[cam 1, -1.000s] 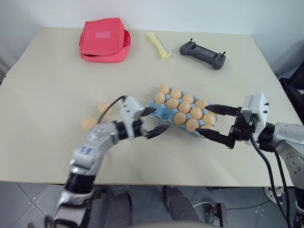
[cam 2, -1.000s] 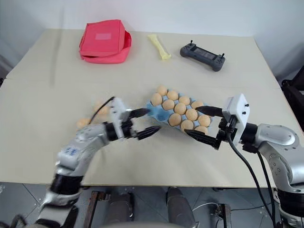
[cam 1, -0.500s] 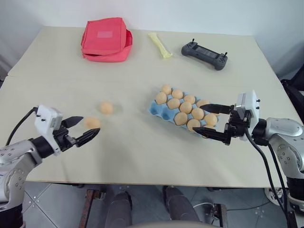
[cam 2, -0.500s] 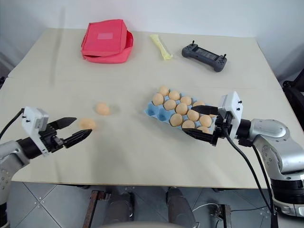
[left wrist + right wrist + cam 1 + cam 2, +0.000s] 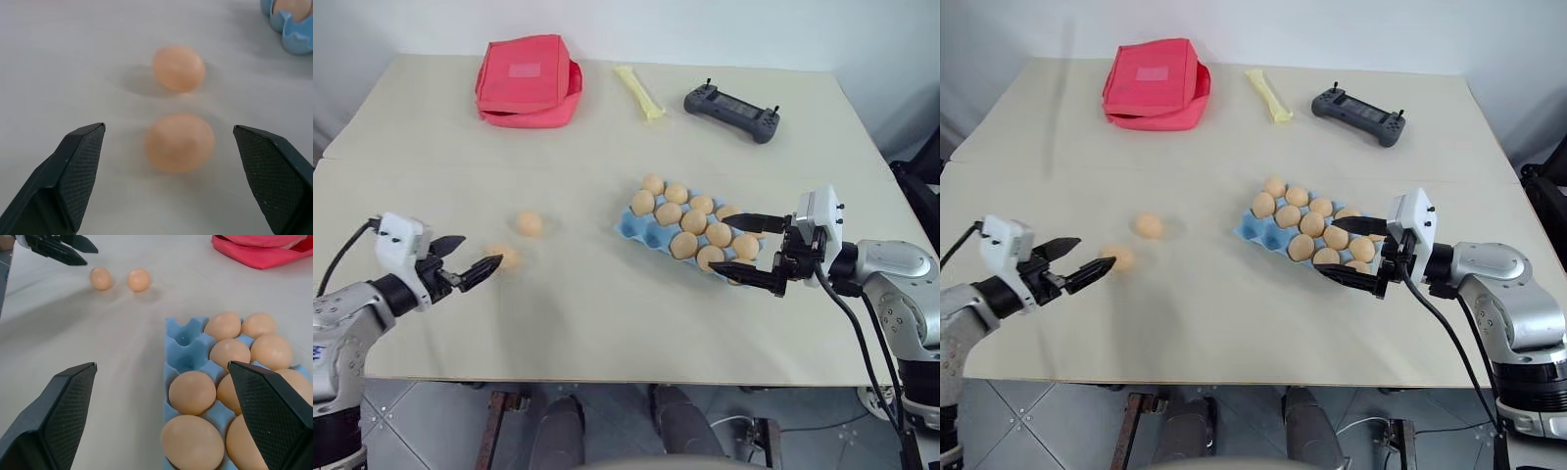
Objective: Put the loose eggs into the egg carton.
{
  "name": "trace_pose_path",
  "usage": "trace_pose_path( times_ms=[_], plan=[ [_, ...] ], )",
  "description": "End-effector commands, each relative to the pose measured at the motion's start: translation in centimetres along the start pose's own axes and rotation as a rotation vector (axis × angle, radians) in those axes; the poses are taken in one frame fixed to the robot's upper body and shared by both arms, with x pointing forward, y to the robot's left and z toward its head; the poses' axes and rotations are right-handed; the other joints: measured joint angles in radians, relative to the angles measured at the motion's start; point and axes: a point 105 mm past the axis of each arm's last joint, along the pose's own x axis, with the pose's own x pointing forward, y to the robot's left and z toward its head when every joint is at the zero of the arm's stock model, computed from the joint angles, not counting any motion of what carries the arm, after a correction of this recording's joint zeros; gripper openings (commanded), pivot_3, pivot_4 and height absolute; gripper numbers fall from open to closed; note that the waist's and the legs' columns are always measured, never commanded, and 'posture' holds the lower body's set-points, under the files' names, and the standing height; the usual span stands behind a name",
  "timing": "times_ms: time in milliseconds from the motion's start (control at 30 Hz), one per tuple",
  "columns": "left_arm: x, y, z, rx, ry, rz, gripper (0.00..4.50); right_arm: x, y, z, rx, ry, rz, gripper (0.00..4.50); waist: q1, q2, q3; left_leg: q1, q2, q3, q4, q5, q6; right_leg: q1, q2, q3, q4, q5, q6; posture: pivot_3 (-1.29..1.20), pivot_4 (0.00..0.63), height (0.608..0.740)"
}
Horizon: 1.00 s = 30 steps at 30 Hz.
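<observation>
Two loose eggs (image 5: 505, 257) on bare table (image 5: 587, 323) at left, apart from each other: nearer one just ahead of left gripper (image 5: 468, 266), fingers spread wide, untouched; second (image 5: 530, 224) a little beyond. Open tabletop between eggs and egg carton (image 5: 634, 225). Carton right of centre, nearly full, empty cups at its left end. Right gripper (image 5: 744, 246) spread wide around carton's right end, gripping nothing, near table's front-right edge.
</observation>
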Motion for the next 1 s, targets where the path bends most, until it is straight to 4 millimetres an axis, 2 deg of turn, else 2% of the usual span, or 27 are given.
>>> trace_pose_path(
  times_ms=[33,233,333,467,500,600,667,800,933,1000],
  plan=[
    [1.3,0.1,0.4,0.048,0.016,-0.019,4.48,-0.2,0.1,0.7,-0.035,-0.018,0.001,4.5,-0.001,0.0,0.0,0.0,0.0,0.0,-0.001,0.0,0.0,-0.001,0.0,0.0,0.0,0.001,0.002,0.0,0.15,0.74],
    [2.8,0.1,-1.5,0.069,0.105,-0.055,4.48,-0.6,0.4,0.5,-0.031,-0.014,-0.004,4.5,-0.008,0.0,0.0,0.001,0.0,0.0,-0.005,0.0,0.0,-0.002,0.0,-0.001,0.001,0.005,0.01,0.0,0.15,0.74],
    [3.1,-0.5,-1.9,0.055,0.122,-0.087,3.83,-0.7,0.5,0.5,-0.03,-0.011,-0.006,4.5,-0.006,0.0,0.0,0.001,0.0,0.0,-0.006,0.0,-0.001,-0.003,0.0,-0.001,0.002,0.004,0.01,0.0,0.15,0.74],
    [2.8,-0.5,-1.6,0.051,0.124,-0.082,2.53,-0.8,0.6,0.4,-0.03,-0.007,-0.009,4.5,-0.006,0.0,0.0,0.001,0.0,0.0,-0.005,0.0,-0.001,-0.002,0.0,-0.001,0.002,0.005,0.01,0.0,0.15,0.74],
    [2.6,-0.5,-1.5,0.052,0.123,-0.081,2.36,-0.9,0.7,0.4,-0.029,-0.006,-0.01,4.5,-0.006,0.0,0.0,0.001,0.0,0.0,-0.004,0.0,-0.001,-0.002,0.0,-0.001,0.002,0.005,0.01,0.0,0.15,0.74],
    [2.2,-0.6,-0.9,0.063,0.114,-0.087,2.32,-0.9,0.7,0.4,-0.029,-0.005,-0.012,4.5,-0.007,0.0,0.0,0.001,0.0,0.0,-0.004,0.0,-0.001,-0.002,0.0,-0.001,0.003,0.005,0.01,0.0,0.15,0.74],
    [2.1,-0.9,-0.1,0.07,0.088,-0.103,2.32,-1.0,0.7,0.4,-0.029,-0.005,-0.014,4.5,-0.007,0.0,0.0,0.001,0.0,0.0,-0.004,0.0,-0.001,-0.002,0.0,-0.001,0.003,0.005,0.01,0.0,0.15,0.74],
    [2.4,-3.0,3.6,0.09,-0.025,-0.195,2.3,-0.9,0.7,0.5,-0.031,-0.006,-0.018,4.5,-0.004,0.0,0.0,0.001,0.0,0.0,-0.004,0.0,-0.001,-0.002,0.0,-0.001,0.003,0.005,0.01,0.0,0.15,0.74],
    [3.9,-4.7,5.6,0.133,-0.072,-0.268,2.3,-0.7,0.7,0.6,-0.034,-0.009,-0.022,4.5,0.002,0.0,0.0,0.001,0.0,-0.001,-0.003,0.0,-0.001,-0.002,0.0,-0.002,0.003,0.005,0.011,0.0,0.15,0.74],
    [5.4,-6.4,6.9,0.161,-0.118,-0.345,2.3,-0.7,0.7,0.7,-0.036,-0.013,-0.028,4.5,0.003,0.0,0.0,0.001,0.0,-0.001,-0.002,0.0,-0.001,-0.001,0.0,-0.002,0.003,0.005,0.011,0.0,0.15,0.74]
  ],
)
